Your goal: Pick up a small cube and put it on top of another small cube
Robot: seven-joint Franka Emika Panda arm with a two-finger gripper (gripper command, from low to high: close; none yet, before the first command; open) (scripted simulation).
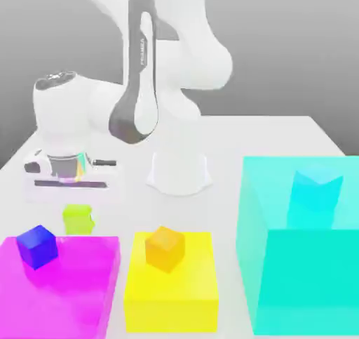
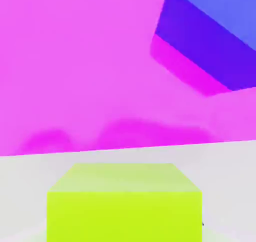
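The small cube (image 1: 78,218) is lime yellow-green and rests on the white table beside the far edge of a flat magenta block (image 1: 70,288). My gripper (image 1: 69,185) hangs just above and behind the cube and is shut; whether it grips the cube I cannot tell. The hand view has the lime cube (image 2: 125,206) very close, with the magenta block (image 2: 75,60) beyond it. A dark blue cube (image 1: 36,246) sits on the magenta block and also appears in the hand view (image 2: 210,40). An orange cube (image 1: 165,248) sits on a yellow block (image 1: 172,295).
A tall cyan block (image 1: 301,260) fills the exterior view's right, with a small cyan cube (image 1: 315,190) on top. The arm's white base (image 1: 179,173) stands mid-table behind the yellow block.
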